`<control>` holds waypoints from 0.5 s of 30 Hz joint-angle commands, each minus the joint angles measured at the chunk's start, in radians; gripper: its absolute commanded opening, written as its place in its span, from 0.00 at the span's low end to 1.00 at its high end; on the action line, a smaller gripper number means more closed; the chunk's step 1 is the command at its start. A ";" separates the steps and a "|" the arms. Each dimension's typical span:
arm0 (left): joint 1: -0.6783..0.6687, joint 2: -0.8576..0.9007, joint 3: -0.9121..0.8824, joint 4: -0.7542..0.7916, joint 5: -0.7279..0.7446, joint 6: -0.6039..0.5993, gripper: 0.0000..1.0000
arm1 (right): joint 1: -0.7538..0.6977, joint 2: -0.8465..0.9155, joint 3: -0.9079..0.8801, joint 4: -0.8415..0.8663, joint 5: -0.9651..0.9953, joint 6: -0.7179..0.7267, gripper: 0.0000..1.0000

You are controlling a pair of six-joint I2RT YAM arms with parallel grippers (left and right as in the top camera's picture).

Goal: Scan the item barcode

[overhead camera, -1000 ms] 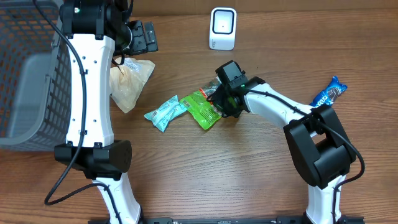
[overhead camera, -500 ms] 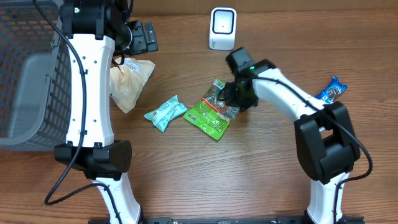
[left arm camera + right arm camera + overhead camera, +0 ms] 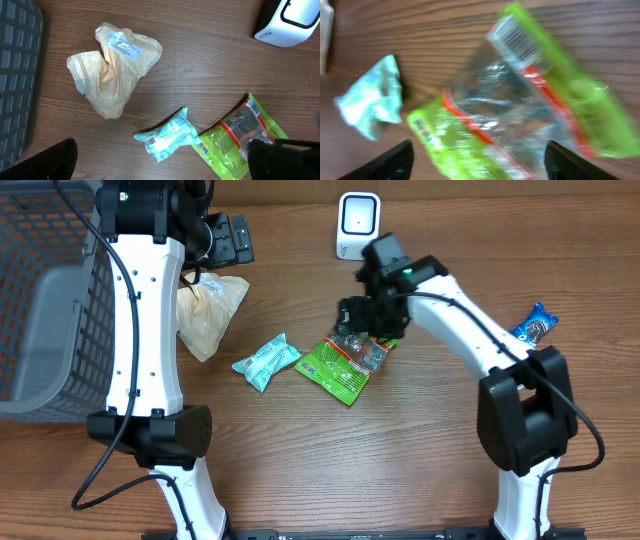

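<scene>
Green plastic snack packet sits loose mid wooden desk, right gripper and left gripper both spread, white box scanner pass looks undone imo.

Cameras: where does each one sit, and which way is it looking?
Overhead: fixed above the table, looking straight down; both white arms show, with the right gripper over the green packet.
Left wrist: on the left arm, looking down at the tan bag; the dark left fingertips show in the bottom corners.
Right wrist: close above the green packet, blurred; the right fingertips show at the bottom.
Shared: all three see the green packet and the teal packet.
</scene>
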 commanded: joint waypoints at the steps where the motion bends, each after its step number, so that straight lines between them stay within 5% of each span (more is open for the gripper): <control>1: -0.001 -0.015 -0.006 0.001 0.001 0.004 1.00 | 0.066 0.000 0.009 -0.009 0.132 0.303 1.00; 7: -0.001 -0.015 -0.006 0.001 0.001 0.004 1.00 | 0.124 0.032 -0.029 0.006 0.362 0.493 1.00; 15: -0.001 -0.015 -0.006 0.001 0.001 0.004 1.00 | 0.128 0.133 -0.040 0.050 0.386 0.511 0.95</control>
